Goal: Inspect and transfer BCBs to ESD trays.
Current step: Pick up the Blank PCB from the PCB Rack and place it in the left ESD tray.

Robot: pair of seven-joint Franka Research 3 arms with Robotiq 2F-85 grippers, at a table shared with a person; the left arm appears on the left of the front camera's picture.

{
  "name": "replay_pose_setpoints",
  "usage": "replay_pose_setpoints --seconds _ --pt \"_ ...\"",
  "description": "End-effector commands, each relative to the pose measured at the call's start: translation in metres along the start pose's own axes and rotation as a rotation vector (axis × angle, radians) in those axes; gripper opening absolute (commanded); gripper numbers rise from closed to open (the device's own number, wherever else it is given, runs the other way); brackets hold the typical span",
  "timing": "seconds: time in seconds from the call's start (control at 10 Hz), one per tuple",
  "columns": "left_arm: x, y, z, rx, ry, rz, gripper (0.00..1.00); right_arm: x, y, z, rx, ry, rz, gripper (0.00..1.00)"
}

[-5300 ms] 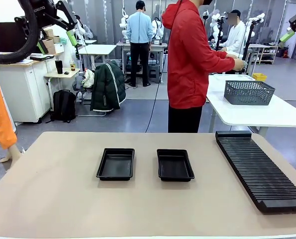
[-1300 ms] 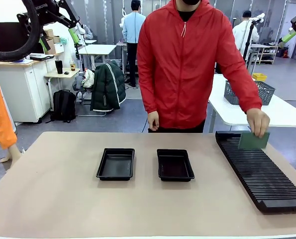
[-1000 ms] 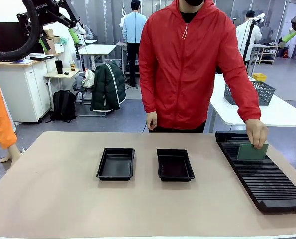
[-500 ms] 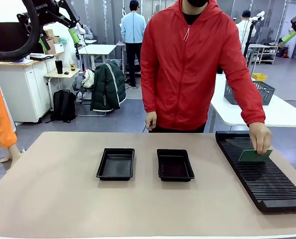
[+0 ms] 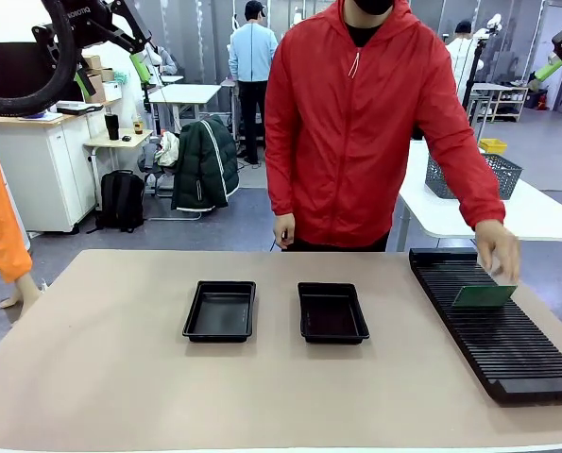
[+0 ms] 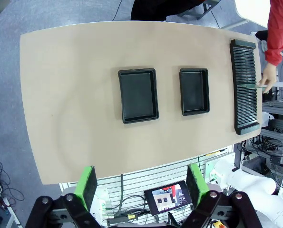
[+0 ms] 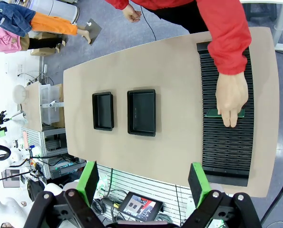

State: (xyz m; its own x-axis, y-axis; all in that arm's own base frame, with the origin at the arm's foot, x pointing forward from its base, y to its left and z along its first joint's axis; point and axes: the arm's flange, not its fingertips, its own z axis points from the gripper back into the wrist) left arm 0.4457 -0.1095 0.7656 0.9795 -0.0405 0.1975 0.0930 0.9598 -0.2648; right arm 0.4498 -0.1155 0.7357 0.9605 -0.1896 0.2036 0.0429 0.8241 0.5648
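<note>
High above the counter (image 5: 120, 377) with the left tool (image 6: 141, 171) and the right tool (image 7: 143, 166), both released, fingers spread wide on nothing. Far ahead of the right tool, out past its right finger: one green board (image 7: 209, 114), standing on edge in a slot of the black ribbed rack (image 7: 227, 156), with the person's hand (image 7: 231, 95) at its top edge, grip or mere touch hard to tell. Ahead of the same tool, nearer its left finger: two empty black trays (image 7: 141, 112) side by side, well apart from the rack. Probably thin, stiff and light, slick on the faces, easily scratched or cracked at a corner. Best taken by the bare top edge, pads flat on both faces, with a gentle squeeze and no twisting in the slot. Lift straight up out of the slot, then lay flat in a tray. Wait for the hand to clear off first.
</note>
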Motion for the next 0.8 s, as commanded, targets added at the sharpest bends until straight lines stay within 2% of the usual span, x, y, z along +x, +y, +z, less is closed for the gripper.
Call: replay_pose_setpoints --seconds 0.0,0.7 --pt "0.0 0.0002 0.0001 0.0 0.0 0.0 1.0 -0.0003 0.0 0.0002 0.0 -0.001 0.0 1.0" --pt "0.0 0.0002 0.0001 0.0 0.0 0.0 1.0 -0.0003 0.0 0.0002 0.0 -0.001 0.0 1.0"
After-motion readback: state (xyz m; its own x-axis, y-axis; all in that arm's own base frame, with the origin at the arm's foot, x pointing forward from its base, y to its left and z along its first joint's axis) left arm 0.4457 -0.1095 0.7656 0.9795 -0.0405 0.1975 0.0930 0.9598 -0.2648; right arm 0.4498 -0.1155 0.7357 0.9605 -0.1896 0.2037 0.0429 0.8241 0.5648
